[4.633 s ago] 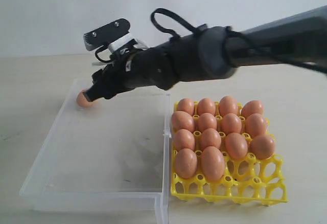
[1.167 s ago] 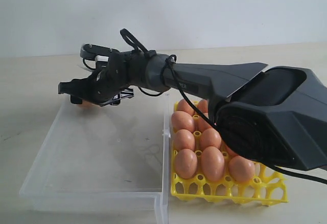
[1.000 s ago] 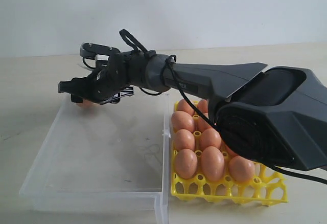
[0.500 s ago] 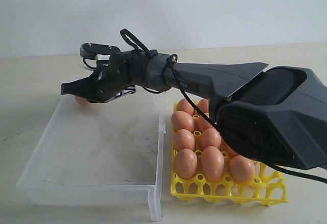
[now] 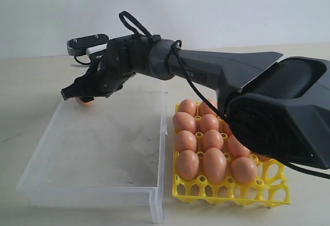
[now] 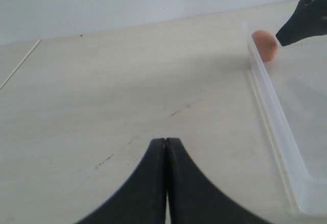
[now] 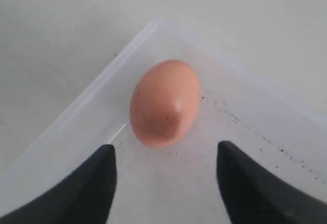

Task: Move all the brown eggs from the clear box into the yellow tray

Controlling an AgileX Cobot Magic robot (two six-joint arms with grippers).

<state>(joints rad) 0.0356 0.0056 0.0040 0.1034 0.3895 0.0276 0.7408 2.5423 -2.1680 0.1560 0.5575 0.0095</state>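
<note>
— One brown egg point(image 7: 164, 103) in the clear box point(image 5: 98, 184), is that right?

— Yes, a single one. It lies on the box floor in the far left corner, as the exterior view shows it, right where two low walls meet.

— And the right hand point(image 7: 166, 156)?

— Its two dark fingers point(image 7: 97, 183) are spread wide, one to each side of that egg. In the right wrist view neither touches the shell. The egg sits just ahead of the tips, in line with the gap.

— Where does the arm come in from?

— The right arm point(image 5: 221, 76) reaches in from the right and across the middle. It passes above the yellow tray point(image 5: 229, 192) and ends over that far left corner.

— What does the tray hold?

— Many brown eggs point(image 5: 214, 164), packed in rows in the cups. The arm's bulky housing hides the tray's far right part, so I cannot give a full count.

— How do box and tray stand to each other?

— Side by side on the pale desk point(image 6: 102, 81), the box on the left. Its long wall runs just beside the tray's edge. I cannot tell whether they touch.

— And the left hand point(image 6: 165, 141)?

— Pressed together, with the two fingers meeting along one thin line. It hangs over bare desk outside the box. From its own view the egg shows past the box wall, with a dark tip of the right hand just beside it.
</note>
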